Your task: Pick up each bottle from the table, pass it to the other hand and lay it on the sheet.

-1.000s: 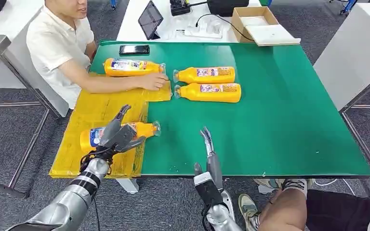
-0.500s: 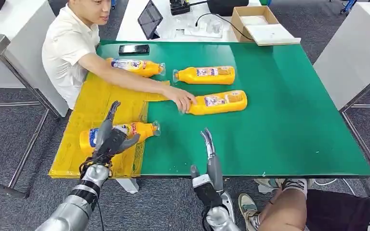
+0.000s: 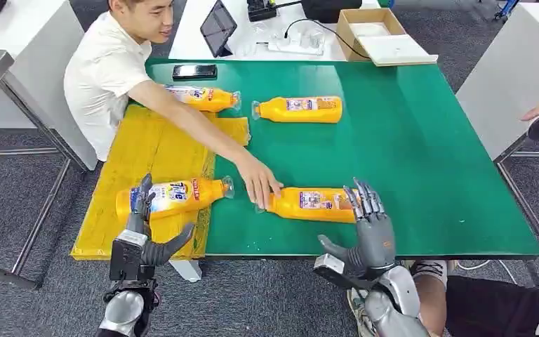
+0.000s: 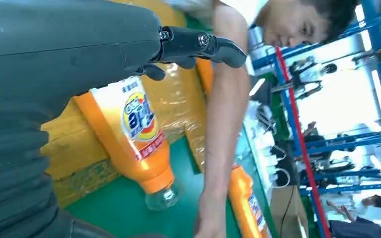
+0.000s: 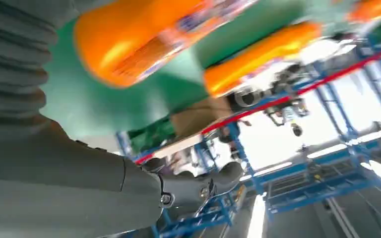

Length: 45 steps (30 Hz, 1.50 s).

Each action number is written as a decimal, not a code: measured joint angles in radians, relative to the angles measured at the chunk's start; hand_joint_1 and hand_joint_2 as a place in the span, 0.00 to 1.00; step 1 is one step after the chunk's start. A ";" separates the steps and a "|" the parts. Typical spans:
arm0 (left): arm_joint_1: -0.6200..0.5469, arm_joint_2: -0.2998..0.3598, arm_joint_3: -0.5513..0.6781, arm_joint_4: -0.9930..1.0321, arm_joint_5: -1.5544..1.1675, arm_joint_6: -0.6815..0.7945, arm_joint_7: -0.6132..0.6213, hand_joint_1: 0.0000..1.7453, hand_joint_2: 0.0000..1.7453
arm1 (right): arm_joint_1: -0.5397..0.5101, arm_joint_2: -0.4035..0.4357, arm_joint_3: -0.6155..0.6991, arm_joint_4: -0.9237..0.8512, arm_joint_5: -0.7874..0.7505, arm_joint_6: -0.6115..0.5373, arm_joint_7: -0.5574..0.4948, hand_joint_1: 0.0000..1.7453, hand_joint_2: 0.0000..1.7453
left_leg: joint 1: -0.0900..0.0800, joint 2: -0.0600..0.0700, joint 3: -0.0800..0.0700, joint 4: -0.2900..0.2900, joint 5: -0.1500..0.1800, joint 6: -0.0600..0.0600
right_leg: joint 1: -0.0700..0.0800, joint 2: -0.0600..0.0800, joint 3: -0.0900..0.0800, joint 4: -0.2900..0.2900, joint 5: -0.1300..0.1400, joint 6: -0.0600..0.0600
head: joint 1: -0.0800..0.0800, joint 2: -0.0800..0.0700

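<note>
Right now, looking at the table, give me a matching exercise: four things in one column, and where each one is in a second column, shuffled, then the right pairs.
Things:
1. phone
2. cardboard box
3. bottle on the sheet
4. bottle under the person's hand

Places:
A. lying on the green mat just ahead of the right hand
B. on the white table beyond the green mat
C. at the mat's far left corner
D. on the yellow sheet, ahead of the left hand

Pairs: 1-C, 2-B, 3-D, 4-A
</note>
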 measured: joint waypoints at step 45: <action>-0.136 -0.030 -0.092 0.172 0.042 -0.080 -0.023 0.00 1.00 | -0.416 -0.020 0.024 0.668 0.083 0.328 0.115 1.00 1.00 | 0.001 0.001 0.006 0.000 0.001 0.000 | 0.001 0.000 0.004 0.000 0.000 0.000 | 0.000 0.000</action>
